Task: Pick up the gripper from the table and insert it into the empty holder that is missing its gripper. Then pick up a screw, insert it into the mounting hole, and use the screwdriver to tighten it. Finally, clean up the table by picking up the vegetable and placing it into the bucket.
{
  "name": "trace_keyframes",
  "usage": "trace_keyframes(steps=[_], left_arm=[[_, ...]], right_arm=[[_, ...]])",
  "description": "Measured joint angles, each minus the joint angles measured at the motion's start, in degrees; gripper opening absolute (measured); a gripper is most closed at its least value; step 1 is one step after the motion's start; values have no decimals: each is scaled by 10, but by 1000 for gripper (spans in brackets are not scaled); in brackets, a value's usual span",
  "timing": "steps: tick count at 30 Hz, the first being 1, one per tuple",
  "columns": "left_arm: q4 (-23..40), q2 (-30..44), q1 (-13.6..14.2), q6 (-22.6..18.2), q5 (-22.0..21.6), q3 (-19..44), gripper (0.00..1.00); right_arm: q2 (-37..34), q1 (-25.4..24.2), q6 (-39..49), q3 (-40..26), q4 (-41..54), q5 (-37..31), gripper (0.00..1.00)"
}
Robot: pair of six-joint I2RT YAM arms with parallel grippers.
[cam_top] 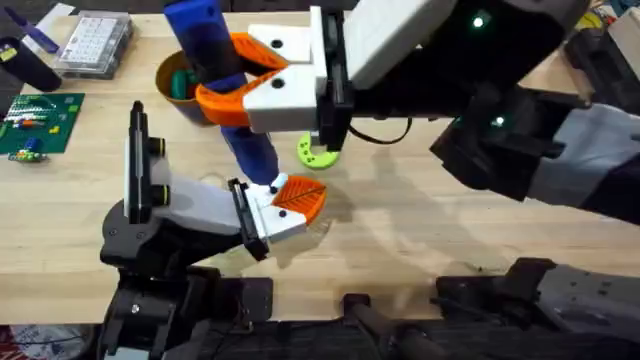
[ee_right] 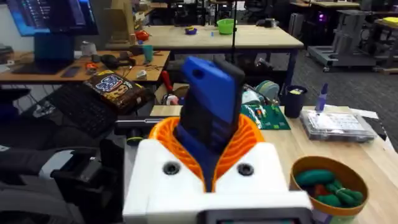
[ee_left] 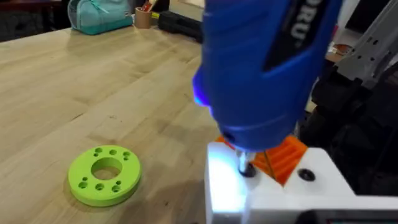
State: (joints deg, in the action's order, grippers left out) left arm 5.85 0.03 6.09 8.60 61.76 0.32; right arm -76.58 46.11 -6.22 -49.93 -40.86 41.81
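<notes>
The right gripper, in the upper middle of the overhead frame, is clamped on the blue screwdriver, held nearly upright. Its bit comes down onto the white part at the left gripper, in the centre of the frame; whether that gripper's fingers are apart or together I cannot tell. So the job looks to be at the tightening stage, with the part apparently mounted and the screw in. The cleanup seems to be left: the bucket stands at upper left on the table, green pieces inside. The green disc lies just right of the screwdriver.
</notes>
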Motion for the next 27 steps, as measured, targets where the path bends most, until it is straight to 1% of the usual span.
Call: trace_keyframes(steps=[17, 27], left_arm=[[1, 0, 0, 0, 2, 0, 4], [1, 0, 0, 0, 2, 0, 4]], right_arm=[[0, -6, -8, 0, 21, -6, 29], [0, -6, -13, 0, 6, -5, 29]])
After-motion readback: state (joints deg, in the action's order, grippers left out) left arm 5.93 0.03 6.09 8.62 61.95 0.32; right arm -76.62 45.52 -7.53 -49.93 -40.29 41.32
